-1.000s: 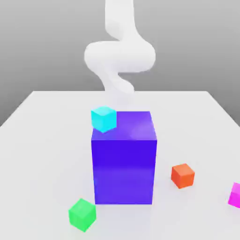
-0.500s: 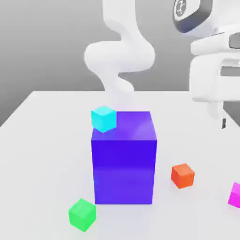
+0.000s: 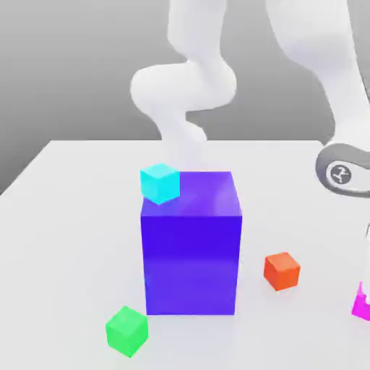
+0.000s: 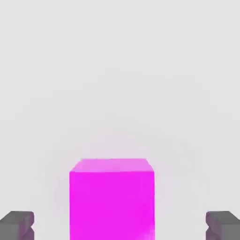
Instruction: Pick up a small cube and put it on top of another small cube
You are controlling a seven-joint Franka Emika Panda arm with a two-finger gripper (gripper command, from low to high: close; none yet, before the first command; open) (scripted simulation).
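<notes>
The white arm (image 3: pixel 340 87) comes down along the right side of the exterior view, its wrist joint low at the right edge, just above the magenta cube (image 3: pixel 363 302). That cube sits on the pale surface (image 3: pixel 65 217) at the lower right edge of the frame, partly cut off by it. In the hand view the magenta cube (image 4: pixel 111 199) stands low in the middle of the frame, between the two dark grey fingertips (image 4: pixel 17 225) seen in the lower corners. The jaws are spread wide, with clear gaps on both sides of the cube, so nothing is gripped.

The green cube (image 3: pixel 127 331) rests on the surface at the lower left of the exterior view, just in front of the left corner of the big blue-purple block (image 3: pixel 191 246), well apart from the magenta one. A cyan cube (image 3: pixel 160 182) sits on the block's top at its back left corner. An orange cube (image 3: pixel 282 271) lies on the surface to the right of the block, between it and the magenta cube.
</notes>
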